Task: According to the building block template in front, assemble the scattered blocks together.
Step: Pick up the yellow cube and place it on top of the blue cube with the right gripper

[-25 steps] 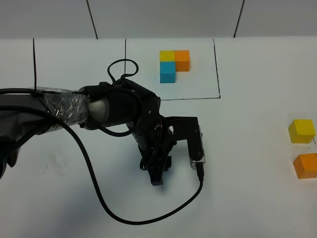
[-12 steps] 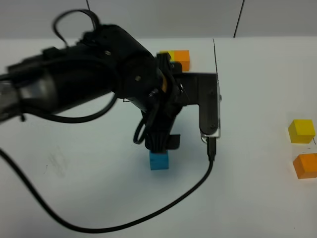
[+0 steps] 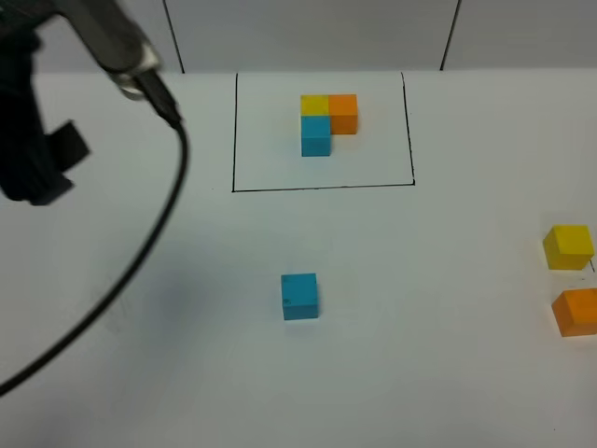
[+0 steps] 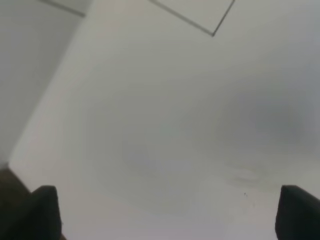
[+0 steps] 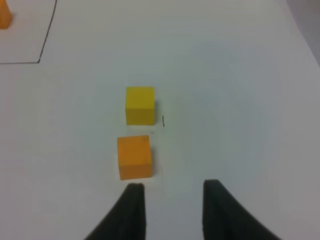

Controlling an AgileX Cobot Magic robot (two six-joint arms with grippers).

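The template, a yellow, orange and cyan cluster [image 3: 326, 121], sits inside a thin black rectangle [image 3: 322, 187] at the back. A loose cyan block [image 3: 299, 297] lies alone in front of the frame. A loose yellow block [image 3: 568, 246] and a loose orange block [image 3: 576, 312] lie at the right edge. They also show in the right wrist view as yellow [image 5: 140, 104] and orange [image 5: 134, 156]. My right gripper [image 5: 174, 210] is open and empty, just short of the orange block. My left gripper [image 4: 172, 212] is open wide and empty over bare table.
My left arm [image 3: 37, 140] is raised at the far left, and its black cable [image 3: 154, 233] hangs across the left of the table. A corner of the frame line [image 4: 214, 34] shows in the left wrist view.
My left gripper has let go of the cyan block in front of the frame. The arm has lifted and swung away to the far left. The yellow and orange blocks have not moved.
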